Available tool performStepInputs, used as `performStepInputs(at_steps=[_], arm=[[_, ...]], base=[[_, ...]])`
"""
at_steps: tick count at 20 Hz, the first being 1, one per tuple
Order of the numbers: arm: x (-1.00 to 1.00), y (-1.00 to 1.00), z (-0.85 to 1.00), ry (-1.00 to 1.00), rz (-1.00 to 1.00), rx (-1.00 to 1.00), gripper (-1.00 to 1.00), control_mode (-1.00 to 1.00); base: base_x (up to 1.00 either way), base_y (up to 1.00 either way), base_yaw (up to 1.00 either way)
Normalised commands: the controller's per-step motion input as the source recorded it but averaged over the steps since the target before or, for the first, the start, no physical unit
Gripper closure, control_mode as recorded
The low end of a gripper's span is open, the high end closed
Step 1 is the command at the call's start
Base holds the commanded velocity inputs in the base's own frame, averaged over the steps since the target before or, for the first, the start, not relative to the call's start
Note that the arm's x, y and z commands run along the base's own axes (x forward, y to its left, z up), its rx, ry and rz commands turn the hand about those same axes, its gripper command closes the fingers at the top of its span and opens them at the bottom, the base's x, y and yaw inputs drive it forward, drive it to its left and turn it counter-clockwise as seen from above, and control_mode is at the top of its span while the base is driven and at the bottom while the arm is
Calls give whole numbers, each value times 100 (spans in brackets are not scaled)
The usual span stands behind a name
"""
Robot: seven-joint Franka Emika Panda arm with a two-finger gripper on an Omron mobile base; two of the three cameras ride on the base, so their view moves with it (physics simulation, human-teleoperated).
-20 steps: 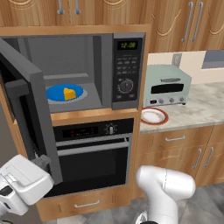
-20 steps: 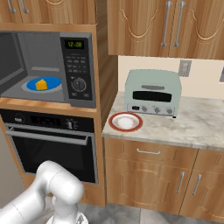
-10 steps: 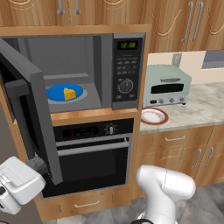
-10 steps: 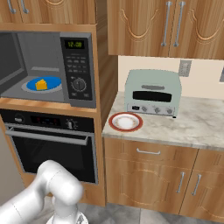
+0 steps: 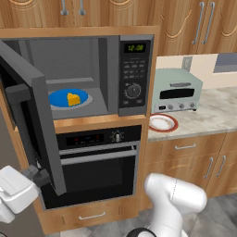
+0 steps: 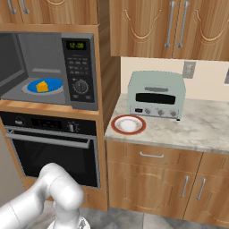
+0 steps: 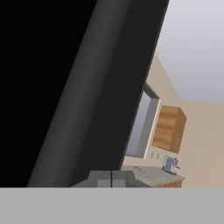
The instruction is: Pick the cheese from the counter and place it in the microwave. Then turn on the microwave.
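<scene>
Cheese (image 5: 72, 98) sits on the blue plate (image 5: 59, 99) inside the microwave (image 5: 92, 74); the hand (image 5: 39, 176), pinched closed and empty, is well below at the door's (image 5: 34, 111) lower edge.

**Wooden kitchen, grey floor**

Warm wooden cabinets (image 6: 179, 27) with metal bar handles hung above a beige wall (image 6: 205, 76) bearing a grey outlet plate (image 6: 189, 69). A black built-in oven (image 5: 99, 159) sat in the wooden column. Lower drawers (image 6: 152, 156) stood over a grey tiled floor (image 5: 217, 217).
</scene>
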Motion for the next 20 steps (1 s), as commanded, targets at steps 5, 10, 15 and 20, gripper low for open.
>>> performStepInputs(at_steps=[5, 10, 15, 20], arm=[[18, 21, -13, 0, 0, 0, 100, -100], [20, 19, -13, 0, 0, 0, 100, -100], [23, 22, -17, 0, 0, 0, 100, -100], [26, 16, -15, 0, -2, 0, 100, -100]], base=[[0, 0, 0], [0, 0, 0], [0, 0, 0], [0, 0, 0]])
